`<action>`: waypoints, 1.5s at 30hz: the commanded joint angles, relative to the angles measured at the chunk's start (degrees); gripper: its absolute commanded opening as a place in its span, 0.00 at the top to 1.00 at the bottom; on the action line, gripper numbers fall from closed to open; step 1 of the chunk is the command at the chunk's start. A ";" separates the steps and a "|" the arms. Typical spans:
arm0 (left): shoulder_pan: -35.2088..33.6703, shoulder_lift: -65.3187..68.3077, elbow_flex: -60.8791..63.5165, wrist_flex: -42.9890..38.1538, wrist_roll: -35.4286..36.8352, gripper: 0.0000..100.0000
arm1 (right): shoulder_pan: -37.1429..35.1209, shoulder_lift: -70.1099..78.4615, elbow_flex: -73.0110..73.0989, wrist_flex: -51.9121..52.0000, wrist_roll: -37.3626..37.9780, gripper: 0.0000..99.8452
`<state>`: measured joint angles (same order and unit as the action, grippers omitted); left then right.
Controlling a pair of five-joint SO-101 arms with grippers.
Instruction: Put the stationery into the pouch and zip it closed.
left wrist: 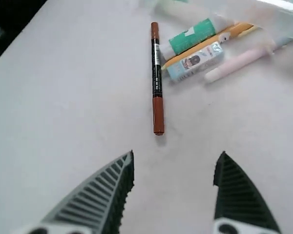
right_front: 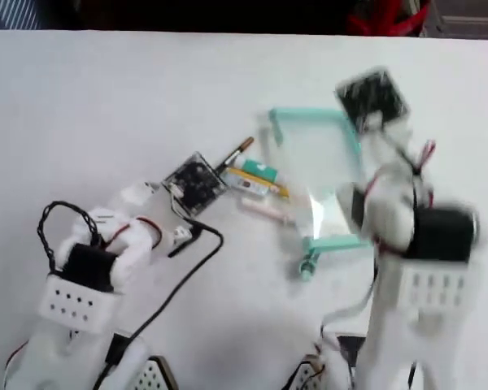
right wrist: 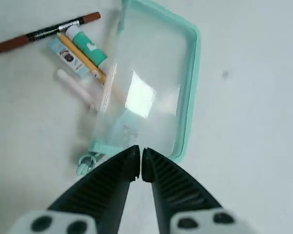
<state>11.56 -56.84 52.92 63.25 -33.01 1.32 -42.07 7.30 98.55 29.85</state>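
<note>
1. The left wrist view gives the stationery up close. A brown-tipped pen with a black barrel (left wrist: 156, 78) lies alone on the white tabletop (left wrist: 63, 97). Past it sits a cluster: a green-and-white tube (left wrist: 190, 36), a yellow pencil (left wrist: 237, 29), a small light-blue box (left wrist: 194, 62) and a pale pink stick (left wrist: 239, 61), packed side by side
2. The right wrist view takes in the whole clear plastic pouch with mint-green edging (right wrist: 193, 73). It lies flat, with its mint pull tab (right wrist: 87, 163) at the corner nearest that arm. I cannot tell whether the zip is open
3. The high view alone shows both arms together, and a black cable (right_front: 187, 272) curling over the tabletop beside the left arm
4. The left hand (left wrist: 176, 156) is spread wide with nothing between its fingers. The pen lies just ahead of the gap, running lengthwise away from it and apart from both fingertips
5. The right hand (right wrist: 139, 157) has its fingers drawn almost together, gripping nothing. Its tips are over the pouch's near short edge, beside the pull tab; I cannot tell whether they touch it
6. All five pieces lie outside the pouch, along one long side, between the two arms. The cluster sits between the pen and the pouch, and the pencil's end reaches the pouch's edge
</note>
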 commanded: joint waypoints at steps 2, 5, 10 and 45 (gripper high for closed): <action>-4.00 -1.01 8.09 -13.89 14.15 0.74 | -0.13 -10.15 16.44 -2.59 2.90 0.98; -6.20 -1.01 12.66 -20.48 18.46 0.74 | -0.13 -11.56 28.31 -6.37 3.60 0.98; -8.04 -1.01 22.07 -32.62 19.25 0.74 | -0.04 -11.82 37.80 -11.74 3.43 0.98; -7.60 -0.84 28.13 -42.81 19.08 0.74 | -14.37 12.88 48.09 -32.40 -12.13 0.72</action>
<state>3.91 -56.75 80.97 21.85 -14.64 -14.24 -32.13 56.18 69.63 18.07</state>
